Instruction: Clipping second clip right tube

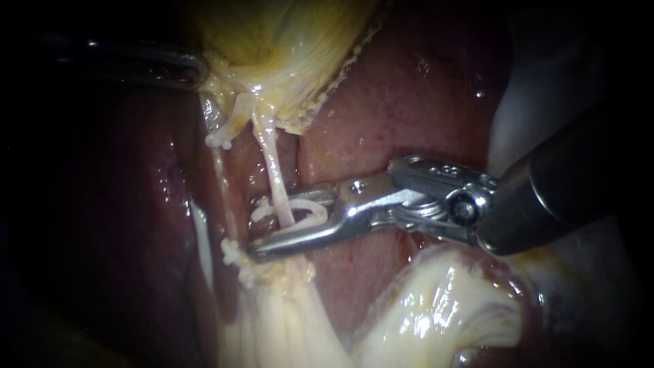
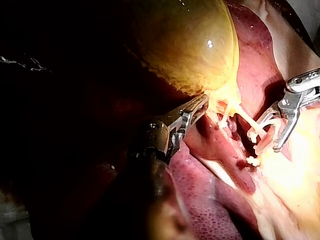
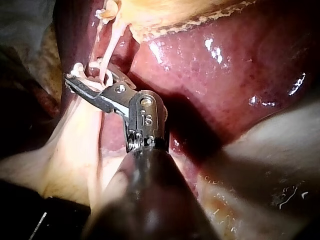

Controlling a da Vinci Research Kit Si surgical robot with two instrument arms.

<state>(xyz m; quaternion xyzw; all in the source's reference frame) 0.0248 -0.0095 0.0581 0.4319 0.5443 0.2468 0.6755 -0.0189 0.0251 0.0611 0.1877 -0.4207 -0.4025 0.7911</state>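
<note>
The right tube (image 1: 271, 160) runs pale pink from the gallbladder (image 1: 286, 41) down to pale tissue. My right instrument (image 1: 279, 221) comes in from the right with its jaws on either side of this tube, holding a white clip (image 1: 306, 212) that curves around it. The right wrist view shows the same jaws (image 3: 87, 75) straddling the tube (image 3: 106, 65). My left instrument (image 1: 194, 71) lies dark at the upper left, its jaws shut on the gallbladder's lower edge, as the left wrist view (image 2: 197, 107) also shows.
A thinner left tube (image 1: 219, 177) carries white clips near its upper (image 1: 219, 141) and lower (image 1: 231, 254) ends. Dark red liver (image 1: 409, 102) lies behind. Glossy pale tissue (image 1: 422, 313) bulges under the right instrument's shaft.
</note>
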